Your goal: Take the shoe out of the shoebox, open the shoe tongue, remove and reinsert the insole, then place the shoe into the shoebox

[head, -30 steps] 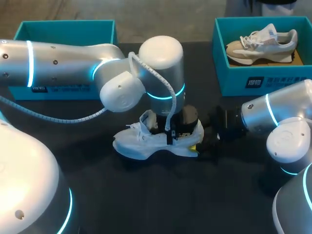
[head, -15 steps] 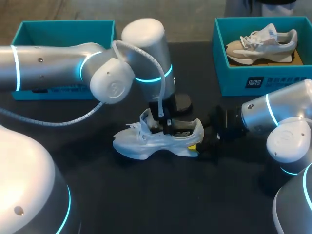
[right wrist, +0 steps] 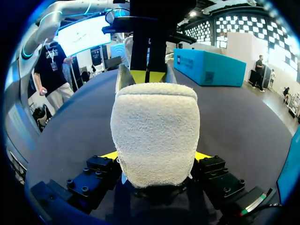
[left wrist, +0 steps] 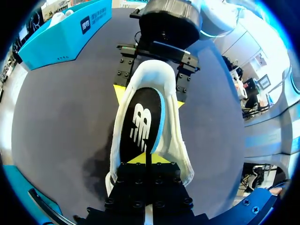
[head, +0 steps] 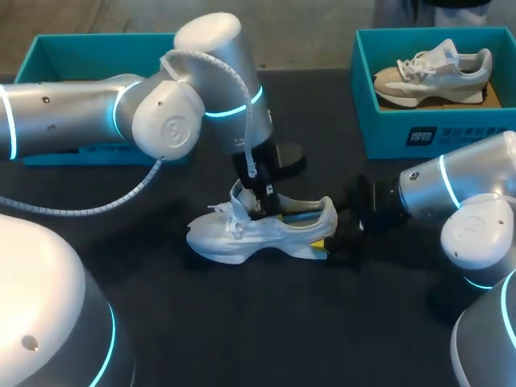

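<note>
A white shoe [head: 242,234] lies on its sole at the middle of the black table, toe to the left. My right gripper [head: 332,235] is shut on its heel [right wrist: 154,131], one yellow tip at each side. My left gripper [head: 264,199] reaches down into the shoe's opening behind the raised tongue. In the left wrist view its yellow tips [left wrist: 145,157] are shut on the front end of the black insole [left wrist: 140,124]. The insole bears a white logo and its blue edge [head: 300,216] shows inside the shoe's collar.
A teal shoebox [head: 105,48] stands at the back left behind my left arm. A second teal box [head: 427,121] at the back right holds a beige and white shoe [head: 435,68]. Bare black table lies in front of the shoe.
My left arm has risen and swung back to the left, uncovering the shoe's opening. The insole's blue edge now shows lifted in the shoe. The right arm and the shoe have kept still.
</note>
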Robot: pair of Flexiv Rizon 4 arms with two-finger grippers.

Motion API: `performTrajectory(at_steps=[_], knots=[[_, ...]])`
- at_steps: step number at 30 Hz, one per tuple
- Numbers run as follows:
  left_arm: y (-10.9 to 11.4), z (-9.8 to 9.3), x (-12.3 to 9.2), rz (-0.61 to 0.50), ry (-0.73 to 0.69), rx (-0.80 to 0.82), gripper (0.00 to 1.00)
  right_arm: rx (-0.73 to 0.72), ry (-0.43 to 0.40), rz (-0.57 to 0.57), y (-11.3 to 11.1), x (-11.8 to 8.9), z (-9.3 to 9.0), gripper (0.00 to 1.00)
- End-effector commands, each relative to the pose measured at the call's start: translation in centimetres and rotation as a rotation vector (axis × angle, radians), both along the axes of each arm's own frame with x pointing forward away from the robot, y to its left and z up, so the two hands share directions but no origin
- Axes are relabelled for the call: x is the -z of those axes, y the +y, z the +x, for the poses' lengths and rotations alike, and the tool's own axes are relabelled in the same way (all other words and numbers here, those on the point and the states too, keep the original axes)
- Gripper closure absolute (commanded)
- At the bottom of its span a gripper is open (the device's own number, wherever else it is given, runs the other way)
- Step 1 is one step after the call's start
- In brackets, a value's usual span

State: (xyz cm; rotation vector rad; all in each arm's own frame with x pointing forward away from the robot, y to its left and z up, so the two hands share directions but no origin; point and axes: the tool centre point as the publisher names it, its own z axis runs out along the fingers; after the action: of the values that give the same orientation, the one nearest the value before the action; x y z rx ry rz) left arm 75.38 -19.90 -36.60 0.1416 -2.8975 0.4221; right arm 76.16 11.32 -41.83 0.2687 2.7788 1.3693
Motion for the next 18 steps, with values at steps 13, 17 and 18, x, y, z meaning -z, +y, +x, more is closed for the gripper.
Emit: performTrajectory(at_steps=[13,17,18], knots=[[0.3,-0.9,-2.2,-0.045,-0.031,0.002,1.0,0.0,0.0,-0.003,-0.2,0.3,0.2,1.0],[0.8,-1.1,-2.8,-0.034,-0.091,-0.039,1.0,0.0,0.0,-0.003,-0.2,0.3,0.2,1.0],[0.9,-1.2,-3.0,-0.037,-0.103,-0.047,1.0,0.0,0.0,-0.003,-0.2,0.3,0.2,1.0]])
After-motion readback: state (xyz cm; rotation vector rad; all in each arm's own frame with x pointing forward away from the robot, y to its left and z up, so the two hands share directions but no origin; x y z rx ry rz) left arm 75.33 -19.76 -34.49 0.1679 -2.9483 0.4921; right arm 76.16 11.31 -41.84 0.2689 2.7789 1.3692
